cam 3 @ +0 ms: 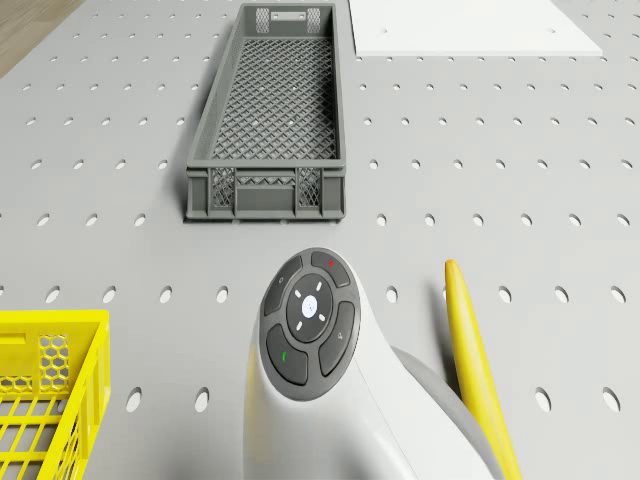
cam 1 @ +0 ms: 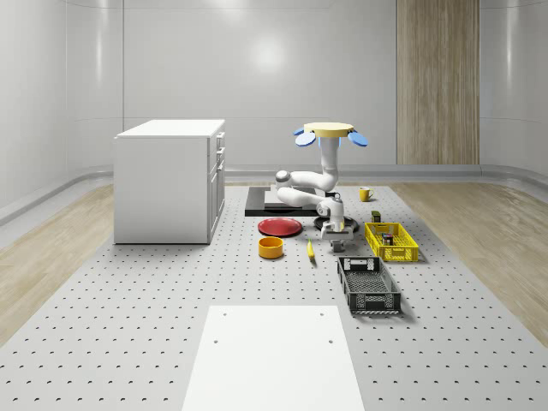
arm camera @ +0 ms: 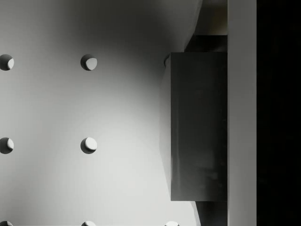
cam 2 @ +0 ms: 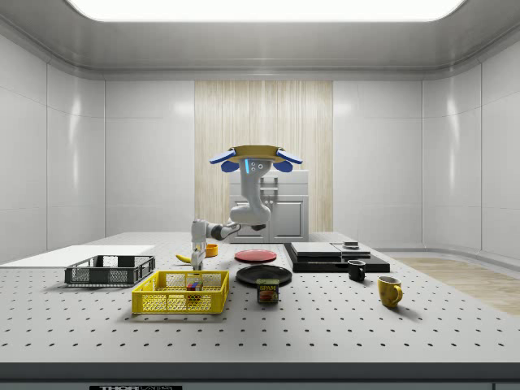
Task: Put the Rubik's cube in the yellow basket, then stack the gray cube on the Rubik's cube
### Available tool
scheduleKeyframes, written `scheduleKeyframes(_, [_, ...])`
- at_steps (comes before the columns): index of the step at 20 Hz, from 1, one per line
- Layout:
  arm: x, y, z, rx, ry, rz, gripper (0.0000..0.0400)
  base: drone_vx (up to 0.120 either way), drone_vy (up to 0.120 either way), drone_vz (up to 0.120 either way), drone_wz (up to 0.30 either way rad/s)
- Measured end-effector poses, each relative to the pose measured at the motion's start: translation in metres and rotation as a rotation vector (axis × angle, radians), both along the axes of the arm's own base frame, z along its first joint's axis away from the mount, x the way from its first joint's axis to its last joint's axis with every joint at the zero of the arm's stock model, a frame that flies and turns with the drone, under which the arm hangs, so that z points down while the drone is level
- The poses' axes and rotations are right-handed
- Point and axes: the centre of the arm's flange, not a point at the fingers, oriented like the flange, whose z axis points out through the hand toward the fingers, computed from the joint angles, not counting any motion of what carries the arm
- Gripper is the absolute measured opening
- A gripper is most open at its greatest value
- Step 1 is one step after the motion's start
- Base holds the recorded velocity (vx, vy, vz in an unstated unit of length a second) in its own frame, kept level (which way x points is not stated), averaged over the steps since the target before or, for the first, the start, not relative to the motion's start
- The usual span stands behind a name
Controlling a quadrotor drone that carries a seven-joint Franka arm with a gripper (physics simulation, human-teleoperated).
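The drone [cam 1: 330, 133] hovers above the perforated table, between the red plate and the yellow basket [cam 1: 411, 250]. Its white arm [cam 3: 310, 330] reaches down, so the gripper [cam 1: 334, 231] hangs just over the table beside the basket's near-left side in the whole-scene view. From the side the gripper [cam 2: 197, 244] stands behind the yellow basket [cam 2: 180, 302]. The Rubik's cube [cam 1: 388, 240] lies inside that basket, also seen as the Rubik's cube [cam 2: 193, 286]. The gray cube [arm camera: 197, 127] appears as a dark block on the table, right against part of the gripper.
A gray crate [cam 1: 368, 295] lies nearer the camera, with a banana [cam 3: 475, 370] and an orange bowl [cam 1: 271, 247] to its left. The red plate [cam 1: 280, 227], a black slab [cam 1: 257, 205], a white cabinet [cam 1: 167, 180] and a yellow mug [cam 1: 364, 194] stand farther back. A can [cam 2: 267, 291] sits by the basket.
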Motion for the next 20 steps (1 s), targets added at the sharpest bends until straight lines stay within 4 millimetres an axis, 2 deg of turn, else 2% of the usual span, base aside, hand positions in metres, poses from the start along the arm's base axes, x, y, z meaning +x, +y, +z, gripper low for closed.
scheduleKeyframes(8, [0.0, 0.0, 0.0, 0.0, 0.0, 0.0, 0.0254, 0.0, 0.0, 0.0, 0.0])
scheduleKeyframes(14, [0.0, 0.0, -0.017, 0.0, 0.0, 0.0, 0.0251, 0.0, 0.0, 0.0, 0.0])
scheduleKeyframes(20, [0.0, 0.0, -0.039, 0.0, 0.0, 0.0, 0.0251, 0.0, 0.0, 0.107, 0.0])
